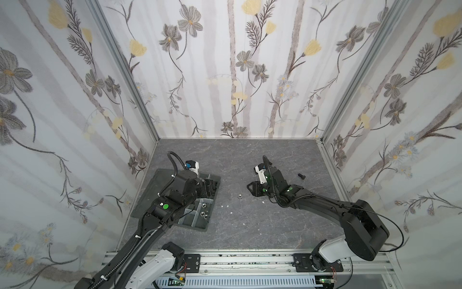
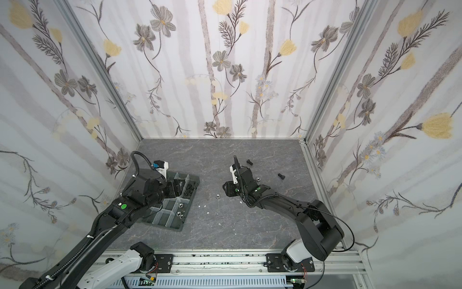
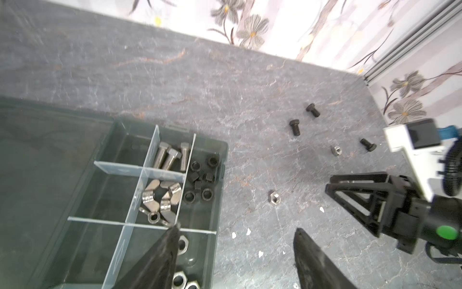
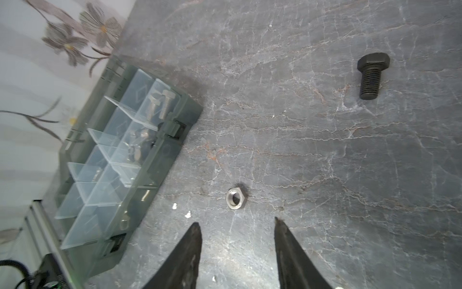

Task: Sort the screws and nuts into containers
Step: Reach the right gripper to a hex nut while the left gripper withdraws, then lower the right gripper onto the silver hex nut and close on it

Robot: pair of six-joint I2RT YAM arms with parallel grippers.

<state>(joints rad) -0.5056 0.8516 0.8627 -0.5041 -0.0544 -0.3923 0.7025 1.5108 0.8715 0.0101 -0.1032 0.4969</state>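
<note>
Find the left end effector point(image 3: 237, 227) spread and empty over the containers' point(image 3: 221, 172) bench-centre wall, with silver screws point(image 3: 170, 157), wing nuts point(image 3: 160, 197) and black nuts point(image 3: 202, 180) in separate compartments. Find the right end effector point(image 4: 236, 221) spread, empty, just short of a silver hex nut point(image 4: 236, 199) lying mid-bench. Note black screws point(image 3: 295, 126) toward the far right bench corner.

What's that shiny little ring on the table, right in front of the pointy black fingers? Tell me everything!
It is a silver hex nut: six flat sides, a round hole through the middle, shiny metal. It lies flat on the grey marbled table, just ahead of the open fingers of the right gripper. Only the table touches it.
</note>
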